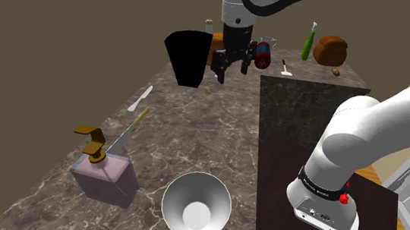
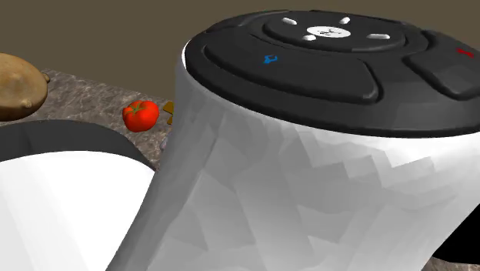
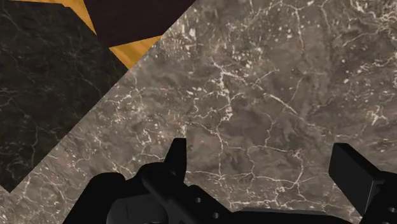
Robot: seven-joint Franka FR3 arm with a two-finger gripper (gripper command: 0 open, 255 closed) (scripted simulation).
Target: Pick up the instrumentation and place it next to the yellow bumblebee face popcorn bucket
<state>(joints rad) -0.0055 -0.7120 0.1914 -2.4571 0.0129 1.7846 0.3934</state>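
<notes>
Shoulder view: my black gripper (image 1: 223,71) hangs above the brown marble counter (image 1: 197,126), between a black tapered bucket (image 1: 188,57) and the small red-and-dark cylindrical can (image 1: 264,54) just beside me. Second exterior view: my white arm (image 2: 269,192), a red tomato (image 2: 141,115). Wrist view: my fingers (image 3: 178,156) stand wide apart, empty.

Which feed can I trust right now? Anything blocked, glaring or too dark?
Shoulder view: even light, no glare; the brown marbled countertop reads well, but the tapered bucket-shaped container renders flat black, unshaded. Second exterior view: the white arm link with its black cap blocks most of it. Wrist view: soft light, the all-black gripper open above bare marble.
</notes>
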